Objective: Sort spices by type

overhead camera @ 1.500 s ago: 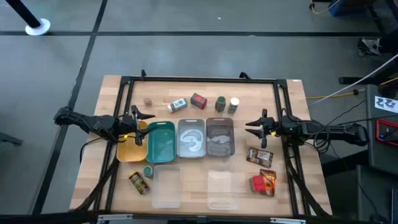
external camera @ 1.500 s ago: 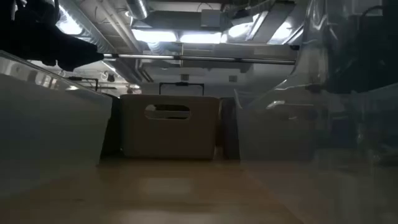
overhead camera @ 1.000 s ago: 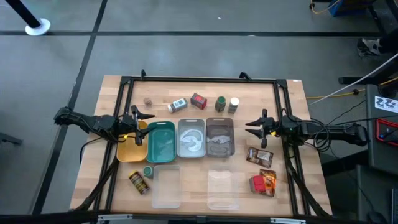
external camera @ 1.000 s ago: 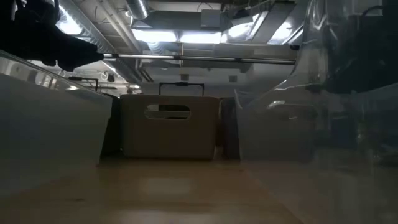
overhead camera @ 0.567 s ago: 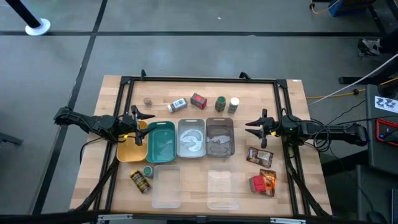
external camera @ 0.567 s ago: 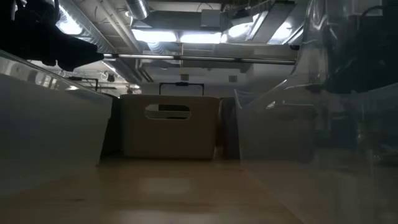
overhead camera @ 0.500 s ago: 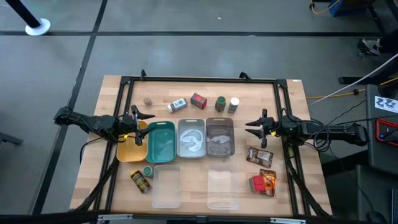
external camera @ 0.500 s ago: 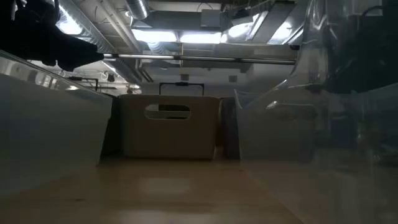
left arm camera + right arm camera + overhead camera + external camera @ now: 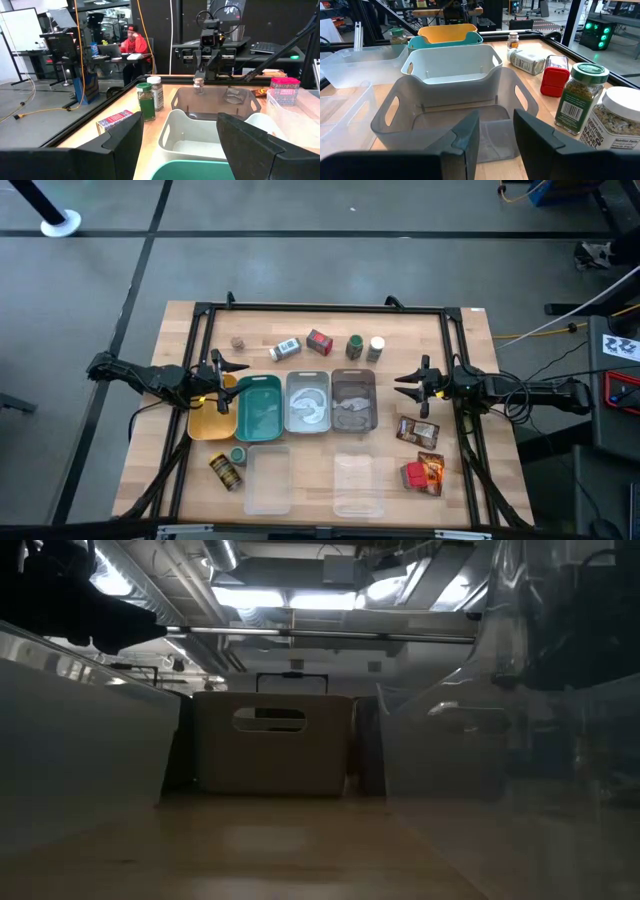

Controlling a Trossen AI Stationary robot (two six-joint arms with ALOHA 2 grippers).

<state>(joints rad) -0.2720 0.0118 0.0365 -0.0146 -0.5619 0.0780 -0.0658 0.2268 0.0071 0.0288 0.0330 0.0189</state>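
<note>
The row of four trays at the middle of the table (image 9: 180, 480) serves as landmark: yellow tray (image 9: 212, 420), teal tray (image 9: 260, 410), white tray (image 9: 307, 402), grey tray (image 9: 353, 401).

None of the spices sits in a tray yet. Beyond the trays stand a small brown-capped jar (image 9: 239, 342), a white-capped jar lying on its side (image 9: 286, 348), a red box (image 9: 320, 342), an upright green-capped jar (image 9: 354, 346) and another white-capped jar (image 9: 376, 348). On the near side of the yellow and teal trays lie a small green-capped jar (image 9: 238, 454) and a yellow-labelled jar on its side (image 9: 225, 472). To the right of the grey tray lie two flat pouches (image 9: 417, 430) (image 9: 430, 462) and a second red box (image 9: 414, 476).

The left claw (image 9: 226, 377) hovers over the yellow tray, fingers partly spread, holding nothing. The right claw (image 9: 408, 387) waits just right of the grey tray, fingers parted a little, also empty.

The jars look light, rigid and smooth; a grip across the body below the cap seems safest, since round sides may slip or roll, especially on the two lying down. The boxes are stiff with flat faces that should pinch easily. The pouches are thin and limp, so they likely need a pinch at an edge and may sag or fold when lifted.
</note>
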